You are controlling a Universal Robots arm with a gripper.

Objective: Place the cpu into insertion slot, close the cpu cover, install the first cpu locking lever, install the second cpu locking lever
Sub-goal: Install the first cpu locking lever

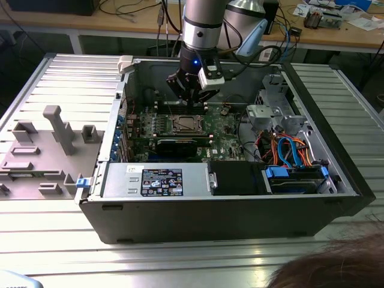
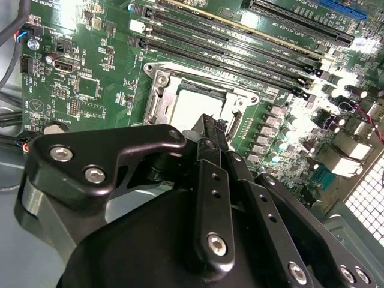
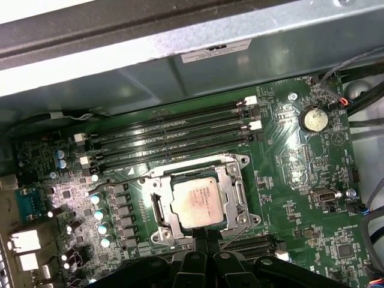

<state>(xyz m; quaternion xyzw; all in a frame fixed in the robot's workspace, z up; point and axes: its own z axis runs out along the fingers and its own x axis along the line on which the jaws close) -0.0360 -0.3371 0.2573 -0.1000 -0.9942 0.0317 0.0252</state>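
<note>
The cpu, a silvery square chip, lies flat in the insertion slot on the green board. The cpu cover lies down around it as a pale metal frame. A thin wire lever runs out from one side of the socket, and another crosses the opposite corner. My gripper hangs just beside the socket edge, its black fingers pressed together with nothing between them. In the exterior view my gripper hovers inside the open case above the socket.
Long black memory slots run beside the socket, near the grey case wall. A power supply and drive bay with cables fill the case front. A grey fixture plate lies at the exterior view's left. A person's hair shows low right.
</note>
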